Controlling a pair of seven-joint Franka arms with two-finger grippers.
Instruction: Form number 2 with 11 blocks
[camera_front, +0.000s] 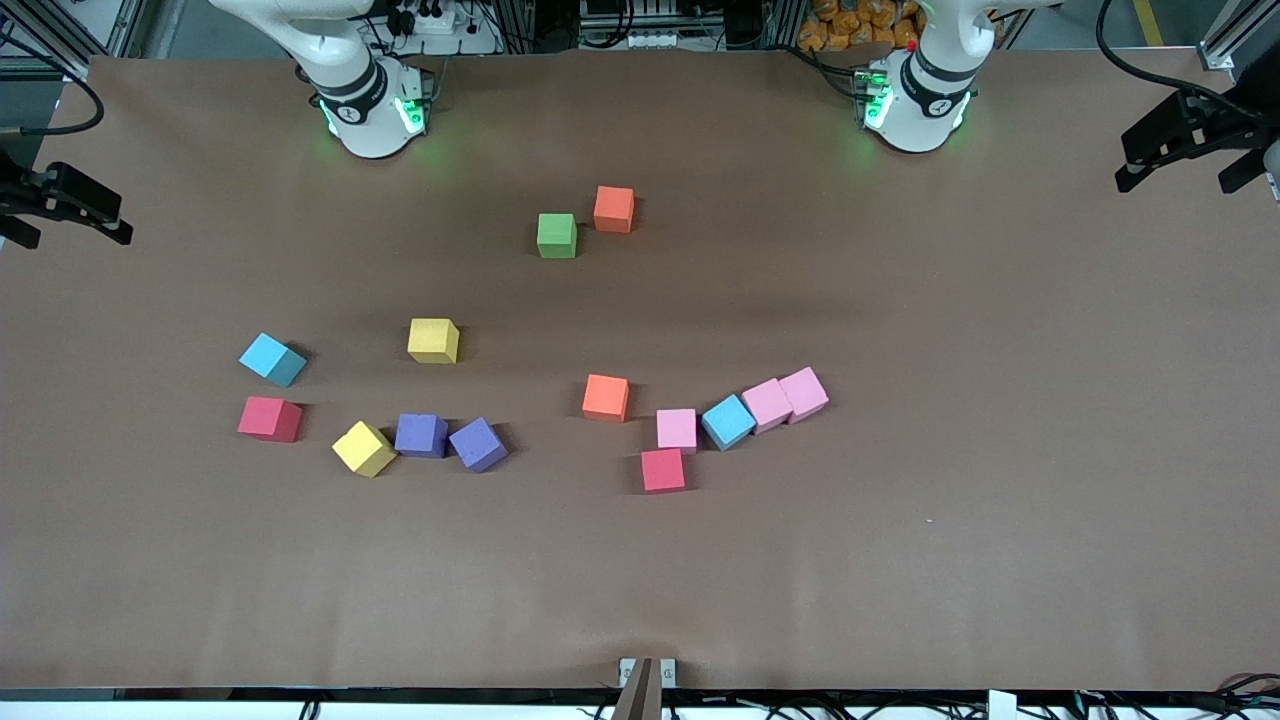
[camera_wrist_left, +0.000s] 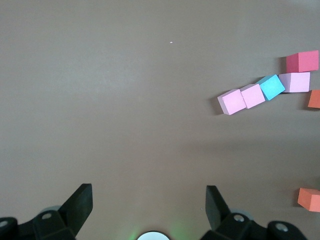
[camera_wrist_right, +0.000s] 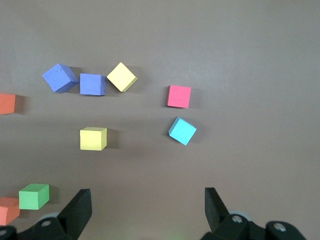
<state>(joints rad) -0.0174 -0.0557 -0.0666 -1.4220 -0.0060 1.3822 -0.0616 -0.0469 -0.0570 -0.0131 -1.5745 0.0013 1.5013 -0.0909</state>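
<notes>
Nearest the front camera sits a red matte foam cube (camera_front: 662, 470) on my brown paper-covered counter (camera_front: 900, 560), touching the pink foam cube (camera_front: 677, 429) just above it. From that pink one a crooked row runs toward my left arm's end: a light blue foam cube (camera_front: 728, 421), then two more pink cubes (camera_front: 767, 404) (camera_front: 803, 394), each touching the next. An orange foam cube (camera_front: 606, 397) stands near the row, toward my right arm's end.

Toward my right arm's end lie two purple foam cubes (camera_front: 478, 444) (camera_front: 421, 435) and a tilted yellow foam cube (camera_front: 364, 448) in a loose line, with a second red cube (camera_front: 269, 418) and a second light blue cube (camera_front: 272, 359) well apart from them, closer to the counter's end. Another yellow cube (camera_front: 433, 340) sits alone, farther from the camera. Closest to my bases, a green foam cube (camera_front: 556, 235) and a second orange cube (camera_front: 613, 208) stand corner to corner.

All blocks lie scattered; no digit 2 has been laid out.

My left gripper (camera_wrist_left: 149, 200) waits over bare counter near the pink row, fingers spread wide, holding nothing. My right gripper (camera_wrist_right: 148, 202) hangs over the counter toward my right arm's end, equally wide and with nothing in it
</notes>
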